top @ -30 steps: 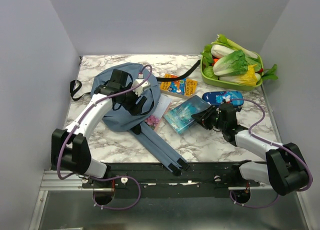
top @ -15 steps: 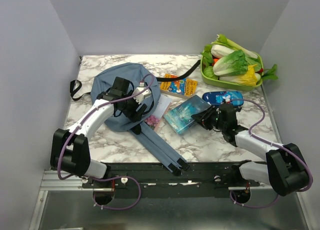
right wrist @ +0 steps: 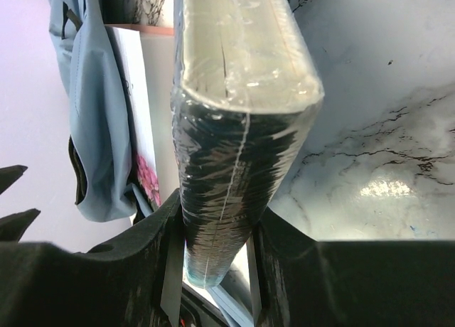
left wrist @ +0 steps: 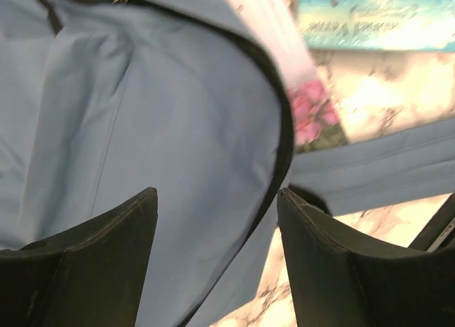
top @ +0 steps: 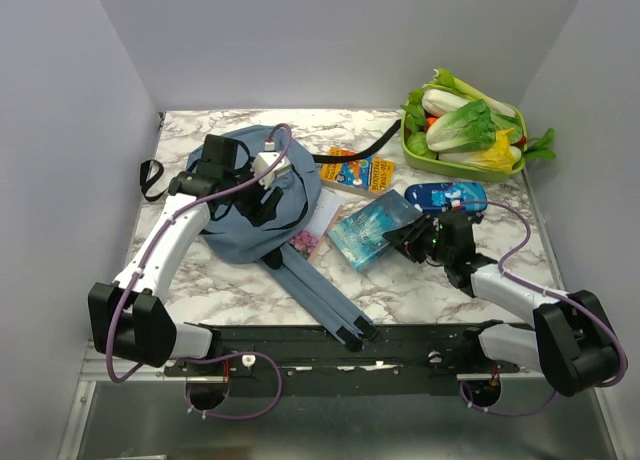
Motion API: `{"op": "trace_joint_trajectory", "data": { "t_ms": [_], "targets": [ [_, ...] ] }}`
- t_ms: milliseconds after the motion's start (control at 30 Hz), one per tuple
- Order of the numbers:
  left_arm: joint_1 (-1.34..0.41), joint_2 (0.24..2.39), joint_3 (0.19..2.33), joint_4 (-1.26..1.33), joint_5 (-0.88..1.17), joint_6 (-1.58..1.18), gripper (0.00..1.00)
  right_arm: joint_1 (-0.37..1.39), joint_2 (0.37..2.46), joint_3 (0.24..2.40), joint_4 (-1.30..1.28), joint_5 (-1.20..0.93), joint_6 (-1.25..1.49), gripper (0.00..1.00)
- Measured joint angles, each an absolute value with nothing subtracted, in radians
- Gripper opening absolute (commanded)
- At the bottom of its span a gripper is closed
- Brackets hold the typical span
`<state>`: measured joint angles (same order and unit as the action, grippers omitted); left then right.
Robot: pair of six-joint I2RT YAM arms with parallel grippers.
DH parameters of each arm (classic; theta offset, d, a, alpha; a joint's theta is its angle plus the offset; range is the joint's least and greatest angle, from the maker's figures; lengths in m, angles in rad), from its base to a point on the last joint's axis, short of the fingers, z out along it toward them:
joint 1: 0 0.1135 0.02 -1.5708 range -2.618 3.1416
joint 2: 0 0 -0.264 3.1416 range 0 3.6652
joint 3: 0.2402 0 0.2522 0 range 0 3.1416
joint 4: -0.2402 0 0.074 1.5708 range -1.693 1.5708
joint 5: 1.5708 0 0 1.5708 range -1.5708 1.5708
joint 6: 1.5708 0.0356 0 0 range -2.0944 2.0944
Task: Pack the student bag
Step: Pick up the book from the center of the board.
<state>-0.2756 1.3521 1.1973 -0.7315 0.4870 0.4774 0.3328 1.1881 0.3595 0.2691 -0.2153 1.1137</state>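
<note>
Lying on the left half of the marble desk (top: 420, 280), the backpack (top: 230, 230) is a rounded blue heap, with its two long straps (top: 325, 300) running toward the near edge. The left tool (top: 268, 202) hangs just above the bag's right side. From the left wrist, its two dark fingers (left wrist: 85, 263) stand wide apart with nothing between them, and the blue cloth of the backpack (left wrist: 142, 128) and its black zipper edge (left wrist: 284, 128) show below.

A thin white booklet with pink flowers (top: 318, 225) lies just beside the bag's right edge, partly tucked against it. Next to that lies a teal book (top: 375, 228) in clear wrap. The right tool (top: 415, 242) is closed part-way on this book's near right corner. The right wrist view shows the teal book (right wrist: 234, 92) pressed between both fingers (right wrist: 153, 227), spine toward the camera, with the backpack (right wrist: 89, 128) beyond it.

An orange book (top: 355, 170) lies farther back, near the bag's top right, touching a black strap (top: 370, 142). A blue pencil case (top: 447, 195) sits just behind the right tool. A green tray (top: 412, 152) heaped with leafy vegetables stands in the far right corner.
</note>
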Motion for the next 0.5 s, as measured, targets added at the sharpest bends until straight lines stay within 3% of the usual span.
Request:
{"op": "trace_joint_trajectory", "data": {
  "t_ms": [267,500],
  "targets": [
    [-0.114,1.338,1.089,-0.807,0.459,0.644,0.75,0.333,1.164,0.343,0.269,-0.215,1.108,0.29],
    [-0.166,1.271,0.921,-0.752,0.406,0.700,0.80,0.333,1.162,0.333,0.280,-0.215,1.110,0.29]
  ]
}}
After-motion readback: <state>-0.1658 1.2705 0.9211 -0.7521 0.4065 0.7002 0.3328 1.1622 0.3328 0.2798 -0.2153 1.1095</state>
